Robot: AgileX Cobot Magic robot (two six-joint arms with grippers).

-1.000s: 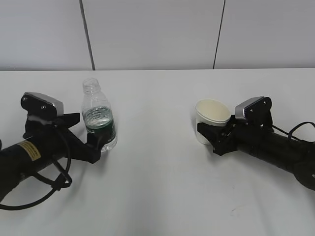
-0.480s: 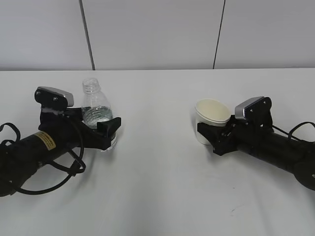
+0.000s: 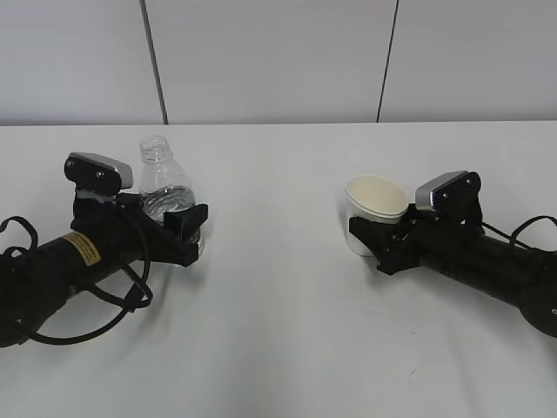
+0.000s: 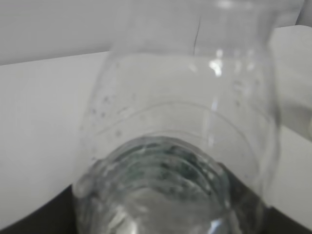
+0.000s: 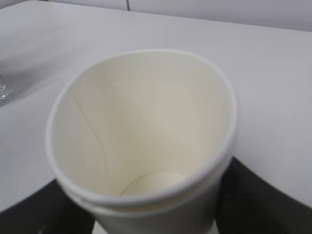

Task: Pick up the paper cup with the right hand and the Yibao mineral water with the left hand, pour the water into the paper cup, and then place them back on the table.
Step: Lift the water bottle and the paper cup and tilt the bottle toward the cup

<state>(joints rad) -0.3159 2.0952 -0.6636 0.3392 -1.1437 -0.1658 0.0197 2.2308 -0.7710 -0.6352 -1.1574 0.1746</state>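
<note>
Left hand (image 3: 178,228): its black fingers sit on both sides of the Yibao mineral water (image 3: 167,196); I cannot tell if they squeeze it yet.
Right hand (image 3: 370,233): its fingers hug the paper cup (image 3: 374,212).
Bottle: upright on the white table (image 3: 287,296), left side, no cap.
Cup: empty, on the right, well apart from the bottle.
Far back: grey wall panels (image 3: 270,61).
</note>
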